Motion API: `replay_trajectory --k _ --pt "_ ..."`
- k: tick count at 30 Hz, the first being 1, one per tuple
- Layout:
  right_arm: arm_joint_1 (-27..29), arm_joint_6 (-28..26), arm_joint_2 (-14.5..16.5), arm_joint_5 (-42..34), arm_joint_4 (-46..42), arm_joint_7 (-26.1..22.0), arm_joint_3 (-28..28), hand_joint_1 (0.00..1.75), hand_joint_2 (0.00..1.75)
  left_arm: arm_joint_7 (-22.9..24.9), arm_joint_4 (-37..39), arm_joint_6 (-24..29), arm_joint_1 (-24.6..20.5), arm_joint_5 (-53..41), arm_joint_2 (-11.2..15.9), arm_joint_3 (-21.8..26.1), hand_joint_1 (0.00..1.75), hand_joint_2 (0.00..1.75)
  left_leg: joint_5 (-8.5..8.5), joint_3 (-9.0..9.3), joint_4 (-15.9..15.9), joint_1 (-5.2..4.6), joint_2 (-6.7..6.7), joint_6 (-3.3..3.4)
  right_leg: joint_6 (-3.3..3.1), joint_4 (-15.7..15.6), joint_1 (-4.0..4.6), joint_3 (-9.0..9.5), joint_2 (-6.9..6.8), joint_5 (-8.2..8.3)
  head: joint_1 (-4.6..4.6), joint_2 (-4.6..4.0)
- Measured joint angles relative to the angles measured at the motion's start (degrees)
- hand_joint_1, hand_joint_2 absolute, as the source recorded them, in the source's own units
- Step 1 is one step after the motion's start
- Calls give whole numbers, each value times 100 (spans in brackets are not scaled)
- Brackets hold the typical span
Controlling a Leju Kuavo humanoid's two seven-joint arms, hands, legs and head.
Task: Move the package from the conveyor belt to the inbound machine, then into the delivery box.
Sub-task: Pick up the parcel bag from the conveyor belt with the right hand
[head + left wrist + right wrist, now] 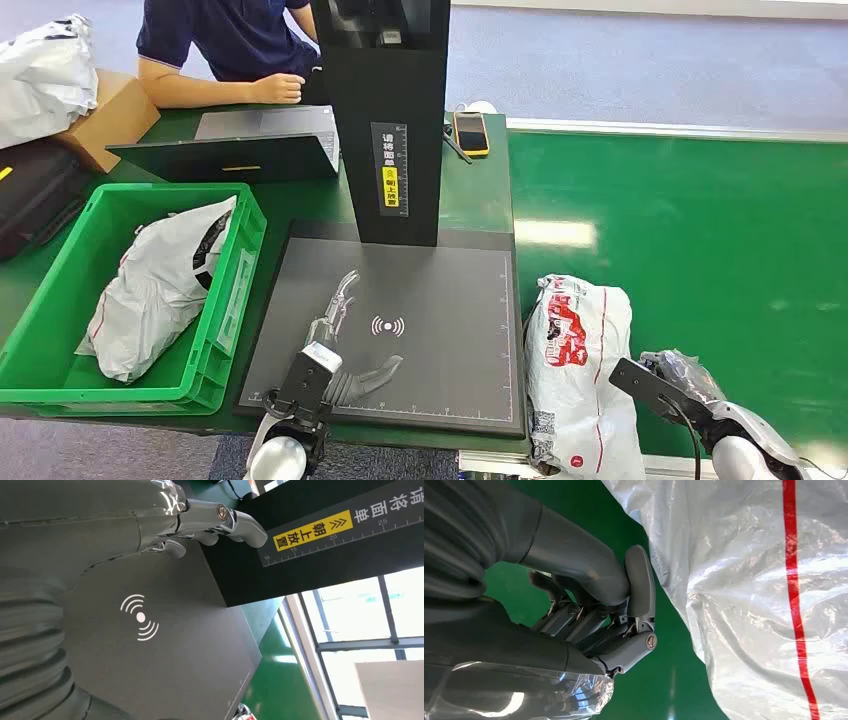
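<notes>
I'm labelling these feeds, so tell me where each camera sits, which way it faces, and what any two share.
Head view: high on the body, looking down at the green plastic crate, black scanner pad and white plastic mailer with red print; both arms enter from below.
Left wrist view: behind the left hand, facing the pad's wireless symbol, shared with the head view.
Right wrist view: behind the right hand, beside the mailer.
</notes>
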Motion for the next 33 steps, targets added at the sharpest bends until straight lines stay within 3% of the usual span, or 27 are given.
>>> replay_trajectory --k 7,8,11,12,22,33 --pt "0 -15 0 2 0 -2 0 175 175 0 2 -2 0 -1 0 0 0 175 0 0 0 0 0 0 0 0 0 0 0 0 0 0" --pt "4 -45 1 10 -3 -2 -1 167 175 -1 2 -3 0 -1 0 0 0 175 0 0 0 0 0 0 0 0 0 0 0 0 -1 0" --pt "56 -321 30 74 -107 -56 -55 36 175 -18 2 -24 2 -6 0 0 0 175 0 -1 0 0 0 0 0 0 0 -1 0 0 -1 0" --pt "79 -476 59 99 -184 -95 -103 0 175 -25 2 -38 4 -16 0 0 0 175 0 -2 0 0 0 0 0 0 0 -1 0 0 -1 0" --pt "178 -1710 658 -60 -968 -444 -812 0 175 -79 29 -113 -37 -102 -5 -8 0 175 1 1 0 1 0 -2 0 1 1 -1 0 0 0 0" --pt "234 -2602 1140 -666 -1386 -992 -1068 0 175 -177 149 17 -138 -49 -7 -111 0 175 1 1 0 0 1 -2 0 1 0 -1 1 0 -1 0"
